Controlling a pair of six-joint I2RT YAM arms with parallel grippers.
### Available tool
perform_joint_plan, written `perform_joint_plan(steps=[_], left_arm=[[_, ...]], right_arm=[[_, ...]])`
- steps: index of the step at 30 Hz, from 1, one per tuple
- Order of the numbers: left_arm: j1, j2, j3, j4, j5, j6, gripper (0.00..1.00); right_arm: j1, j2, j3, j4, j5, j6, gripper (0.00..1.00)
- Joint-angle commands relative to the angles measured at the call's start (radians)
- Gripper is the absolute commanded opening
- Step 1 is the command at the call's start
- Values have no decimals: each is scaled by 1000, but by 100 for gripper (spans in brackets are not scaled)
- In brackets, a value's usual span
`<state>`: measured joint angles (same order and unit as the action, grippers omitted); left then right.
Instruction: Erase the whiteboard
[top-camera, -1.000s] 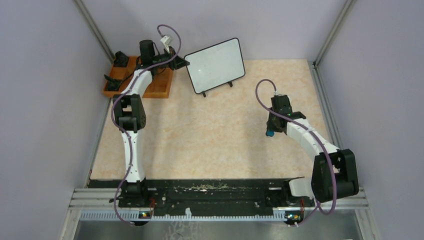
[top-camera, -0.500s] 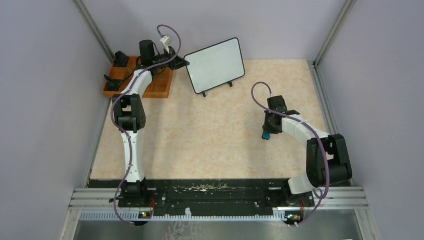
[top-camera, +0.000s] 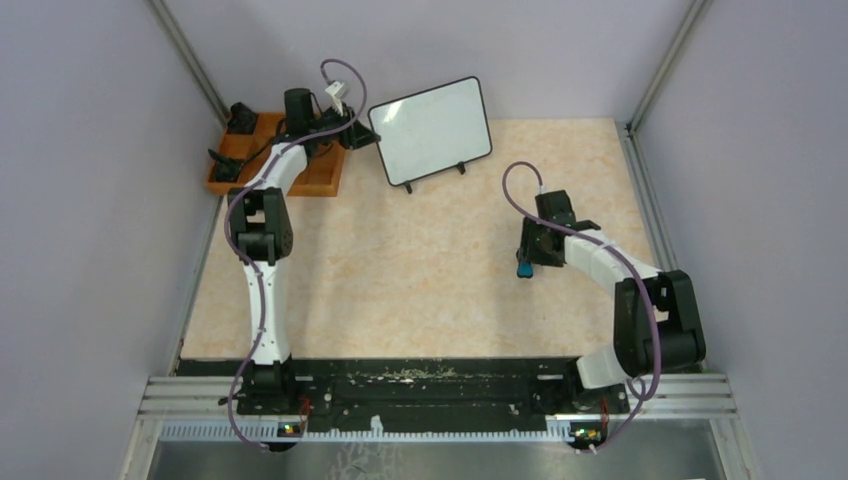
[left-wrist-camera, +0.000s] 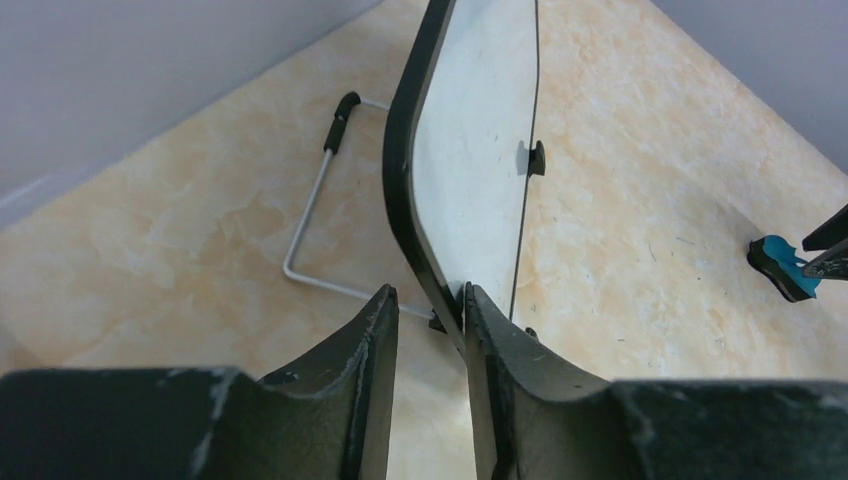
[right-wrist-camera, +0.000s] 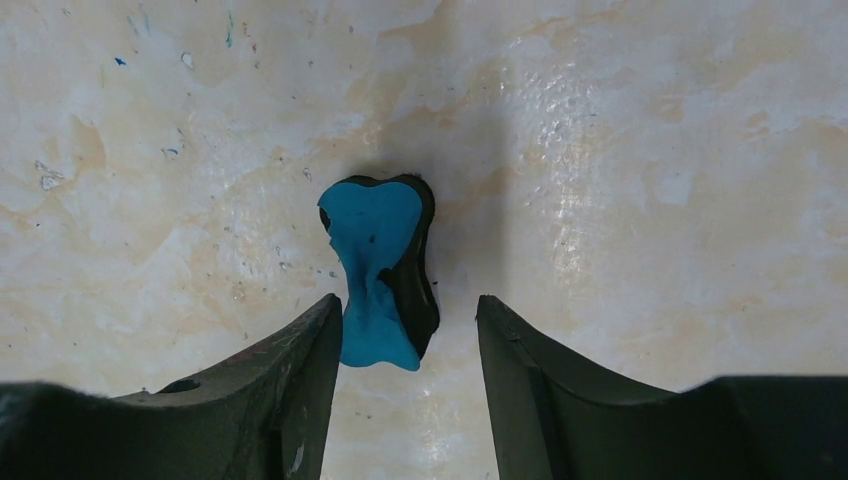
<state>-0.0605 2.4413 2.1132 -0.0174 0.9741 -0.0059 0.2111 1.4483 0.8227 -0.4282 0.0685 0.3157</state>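
Observation:
The whiteboard (top-camera: 432, 130) stands tilted on its feet at the back of the table, its white face bare. My left gripper (top-camera: 362, 135) is open at the board's left edge. In the left wrist view the black frame (left-wrist-camera: 405, 170) runs between the fingers and touches the right one, with a gap to the left one (left-wrist-camera: 425, 300). A blue and black eraser (top-camera: 523, 269) lies on the table. My right gripper (top-camera: 532, 252) is open and low over it. In the right wrist view the eraser (right-wrist-camera: 375, 260) lies between the fingers (right-wrist-camera: 405, 305), close to the left one.
An orange wooden tray (top-camera: 320, 176) with black items (top-camera: 240, 118) sits at the back left, under my left arm. The board's wire stand (left-wrist-camera: 305, 230) rests on the table behind it. Purple walls close in the sides and back.
My right gripper moved left and down and opened, leaving the eraser on the table. My left gripper opened slightly at the board's edge, and the board's left end shifted a little.

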Motion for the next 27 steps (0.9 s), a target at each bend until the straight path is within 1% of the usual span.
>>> perform_joint_plan(steps=[1, 8, 15, 21, 27], left_arm=[[-10, 16, -24, -60, -13, 38, 38], [-8, -9, -38, -68, -34, 55, 49], [0, -54, -83, -75, -2, 59, 55], [24, -151, -199, -35, 14, 50, 58], [80, -260, -354, 29, 26, 13, 62]], right_arm=[[1, -50, 6, 33, 1, -7, 52], [1, -71, 6, 34, 9, -8, 52], [2, -63, 1, 34, 22, -9, 52], [2, -76, -5, 43, 16, -5, 52], [2, -95, -14, 57, 19, 1, 52]])
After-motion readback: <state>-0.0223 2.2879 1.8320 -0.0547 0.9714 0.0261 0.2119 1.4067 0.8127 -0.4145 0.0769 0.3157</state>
